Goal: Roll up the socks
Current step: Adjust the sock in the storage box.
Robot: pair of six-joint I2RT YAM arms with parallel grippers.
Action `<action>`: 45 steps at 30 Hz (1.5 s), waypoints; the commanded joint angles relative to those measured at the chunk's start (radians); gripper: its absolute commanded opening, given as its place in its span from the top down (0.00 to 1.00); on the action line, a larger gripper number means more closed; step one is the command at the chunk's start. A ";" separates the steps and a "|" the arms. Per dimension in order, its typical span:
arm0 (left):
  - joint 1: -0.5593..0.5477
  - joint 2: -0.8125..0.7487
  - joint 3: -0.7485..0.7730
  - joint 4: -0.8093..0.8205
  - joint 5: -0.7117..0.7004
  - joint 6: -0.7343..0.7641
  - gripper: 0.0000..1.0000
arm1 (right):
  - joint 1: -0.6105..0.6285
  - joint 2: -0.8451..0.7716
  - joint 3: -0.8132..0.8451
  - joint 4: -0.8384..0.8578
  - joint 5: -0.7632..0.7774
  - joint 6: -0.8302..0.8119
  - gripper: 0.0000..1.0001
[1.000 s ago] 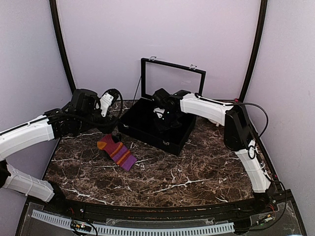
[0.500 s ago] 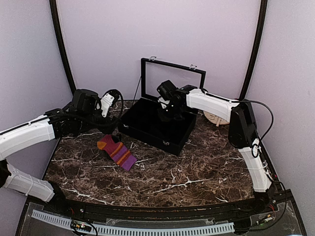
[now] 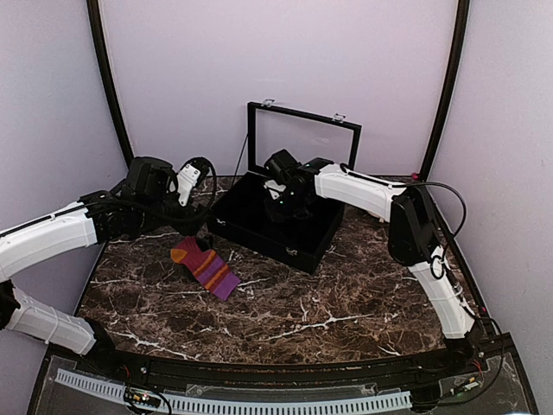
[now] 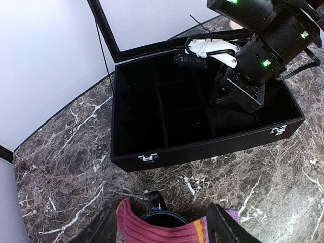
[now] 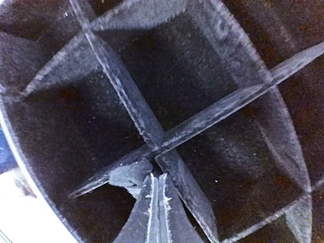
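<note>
Closing the right gripper [image 5: 157, 178] inside the case

Went from parted to pressed flat together over the past second, fingertips [image 5: 149, 202] now meeting just below a crossing of the dividers in the black divided case [image 3: 298, 251]. Shifted about over the rear compartments meanwhile and ended near the middle of the case. Cannot tell whether any fabric is pinched. Shows only dark lining, divider walls and a grey lump beside the fingertips in the right wrist view, and only a dark lump under the gripper in the left wrist view, impossible to separate from the black interior. Cannot place the black sock for certain, then; probably lies in that compartment.

Left the left gripper [image 4: 164, 228] unchanged: jaws wide apart, holding nothing, with the striped sock [image 3: 206, 266] showing between its fingers at the bottom of the left wrist view. Left that sock where it was as well, unrolled and draped over a black mug-like thing on the marble tabletop [image 3: 346, 303] near the case's near-left corner.

Reads as a pick attempt on the second sock, to bring it out beside the striped one. Counts for nothing if closed on air; needs a lift to prove the grip. No rolling begun.
</note>
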 commanded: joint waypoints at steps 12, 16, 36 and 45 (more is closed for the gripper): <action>0.013 0.001 0.001 0.014 0.002 0.009 0.38 | 0.010 0.062 -0.004 -0.036 -0.023 0.006 0.96; 0.015 0.001 -0.004 0.016 0.005 0.006 0.38 | 0.010 0.066 -0.024 -0.044 -0.031 0.007 0.95; 0.022 0.006 0.029 -0.013 -0.016 -0.011 0.35 | 0.021 -0.193 -0.201 0.244 0.074 -0.035 0.83; 0.042 -0.010 -0.002 -0.082 -0.013 -0.135 0.28 | 0.052 -0.382 -0.440 0.361 0.125 -0.048 0.71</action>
